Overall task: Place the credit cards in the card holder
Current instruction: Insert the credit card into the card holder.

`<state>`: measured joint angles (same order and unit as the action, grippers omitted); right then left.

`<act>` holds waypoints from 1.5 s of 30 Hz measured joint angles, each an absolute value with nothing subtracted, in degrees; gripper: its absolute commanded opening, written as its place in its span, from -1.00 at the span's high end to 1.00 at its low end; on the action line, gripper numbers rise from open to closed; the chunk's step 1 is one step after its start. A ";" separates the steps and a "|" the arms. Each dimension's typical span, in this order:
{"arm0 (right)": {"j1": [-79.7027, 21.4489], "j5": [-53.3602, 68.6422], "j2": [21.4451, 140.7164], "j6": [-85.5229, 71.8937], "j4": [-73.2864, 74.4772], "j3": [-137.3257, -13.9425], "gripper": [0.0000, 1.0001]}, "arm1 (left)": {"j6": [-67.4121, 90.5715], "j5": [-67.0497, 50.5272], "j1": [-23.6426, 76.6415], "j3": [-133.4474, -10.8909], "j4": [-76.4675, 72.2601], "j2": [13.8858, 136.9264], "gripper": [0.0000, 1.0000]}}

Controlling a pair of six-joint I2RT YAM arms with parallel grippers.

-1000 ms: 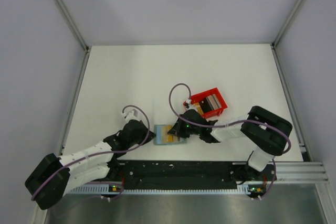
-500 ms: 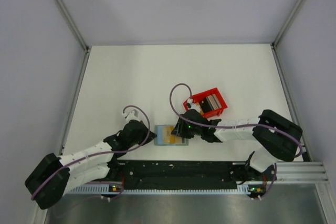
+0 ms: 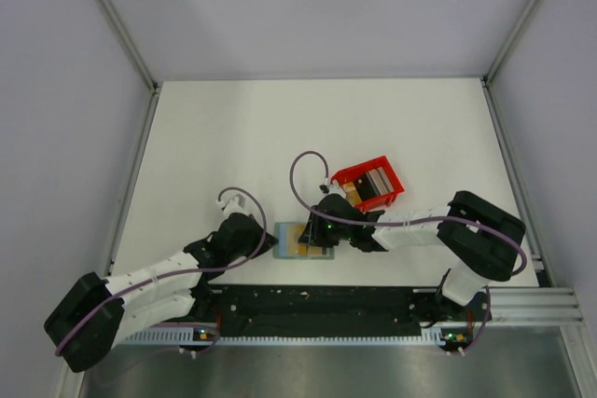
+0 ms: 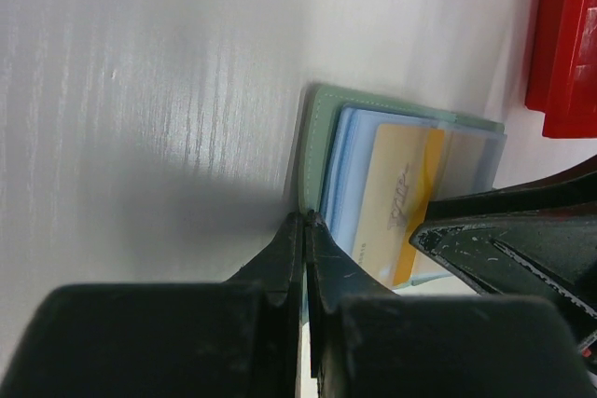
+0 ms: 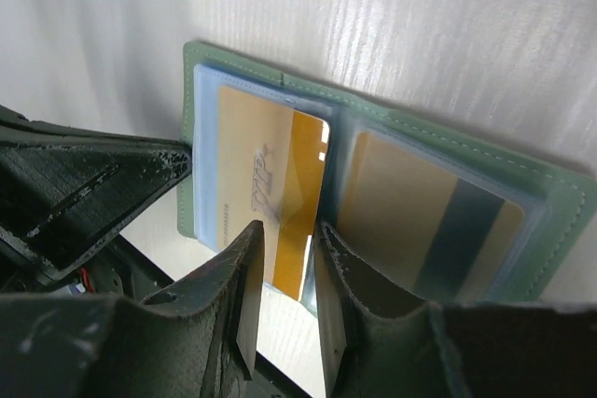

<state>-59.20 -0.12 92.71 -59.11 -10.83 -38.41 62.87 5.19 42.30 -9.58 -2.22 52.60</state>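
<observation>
The grey-green card holder (image 3: 291, 241) lies open near the front edge, its pale blue pockets facing up. A tan and orange credit card (image 5: 266, 184) sits in its left pocket, the orange end sticking out. Another tan card with a dark stripe (image 5: 429, 221) fills the right pocket. My right gripper (image 5: 287, 230) hovers over the orange end, open by a narrow gap, with nothing pinched. My left gripper (image 4: 306, 219) is shut, its tips against the holder's green edge (image 4: 312, 151). From above, the left gripper (image 3: 272, 242) is at the holder's left side and the right gripper (image 3: 317, 235) is over it.
A red plastic bin (image 3: 384, 195) stands just behind and right of the holder, with more cards (image 3: 373, 181) upright inside. The black rail of the arm bases (image 3: 317, 303) runs close along the front. Grey walls enclose the white table (image 3: 280, 137).
My right gripper went from shut to slightly open and shifted a little left over the holder. The left arm and the holder have not moved.
</observation>
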 measured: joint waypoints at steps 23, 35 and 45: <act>-60.64 1.76 96.12 -54.92 -2.37 -45.91 0.55 | 62.63 6.81 42.04 -9.58 -1.50 51.88 1.00; -60.71 1.87 95.96 -55.02 -2.42 -45.98 0.41 | 62.59 7.07 42.02 -9.58 -1.10 51.59 1.00; -60.93 2.79 95.96 -54.76 -2.11 -46.68 0.65 | 62.46 6.92 42.04 -9.58 -1.10 51.59 1.00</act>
